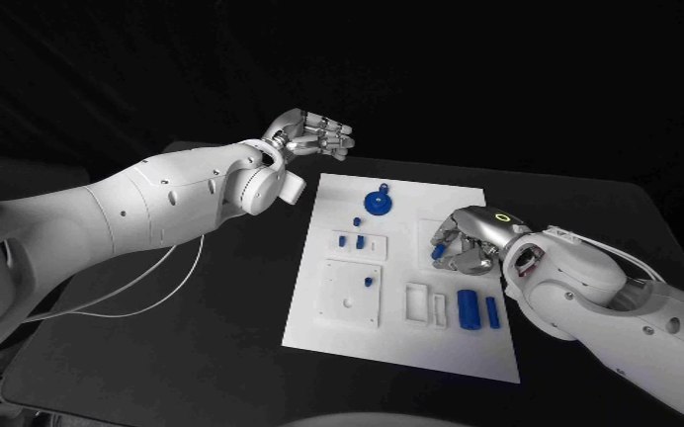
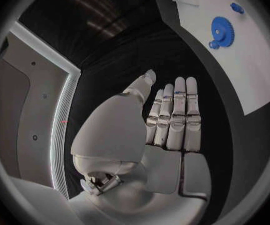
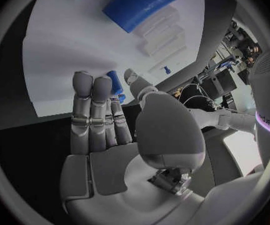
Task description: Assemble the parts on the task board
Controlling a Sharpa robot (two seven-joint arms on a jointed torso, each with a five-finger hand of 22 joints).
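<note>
Nearest parts: two blue cylinders [image 1: 467,306] lie side by side on the near right of the task board [image 1: 328,338], the thinner blue rod [image 1: 493,312] just right of the thicker one.
White blocks: a slotted white block [image 1: 416,303] sits just left of the cylinders; a square white plate [image 1: 351,293] with a small blue peg lies farther left.
My right hand: my right hand [image 1: 468,241] hovers low over the board's right side, fingers curled downward, with a small blue part [image 1: 438,250] at their tips; whether I am gripping it or only touching it, I cannot tell.
Right wrist view: my fingers [image 3: 91,110] lie bent and close together, with a blue piece [image 3: 114,81] just beyond them.
Blue gear: the blue gear [image 1: 380,201] lies on the far part of the board, well apart from my right hand.
My left hand: my left hand [image 1: 311,134] is raised beyond the board's far left corner, released and holding nothing, fingers extended side by side.
</note>
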